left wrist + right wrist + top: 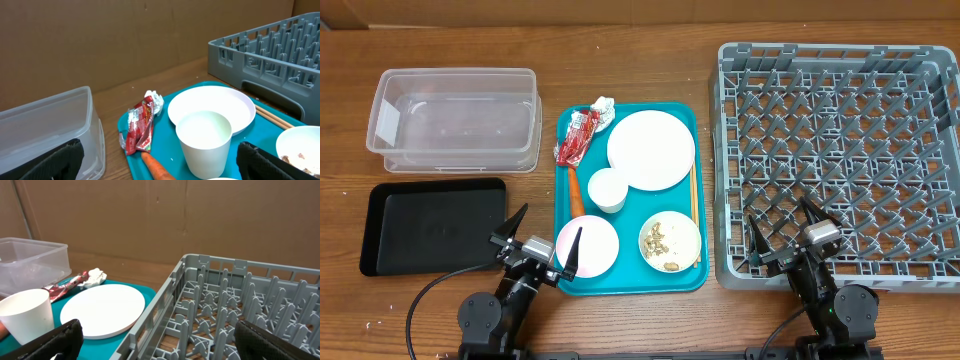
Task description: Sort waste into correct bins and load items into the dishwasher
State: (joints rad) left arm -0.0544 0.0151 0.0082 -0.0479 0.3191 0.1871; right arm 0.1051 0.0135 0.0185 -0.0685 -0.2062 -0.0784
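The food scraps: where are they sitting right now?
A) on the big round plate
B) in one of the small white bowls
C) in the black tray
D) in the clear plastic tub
B: the overhead view shows the beige scraps inside a small white bowl on the teal tray, while the plate, the clear tub and the black tray hold none.

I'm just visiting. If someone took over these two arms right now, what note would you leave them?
Left gripper and right gripper: jaws open, empty.
On the teal serving tray: crumpled red wrapper, white napkin, orange carrot stick, round white plate, white cup, empty white bowl, white bowl holding food scraps.
Clear plastic tub, shallow black tray, grey dish rack: all empty.
Done: nothing. Left: sort waste, load dishes.
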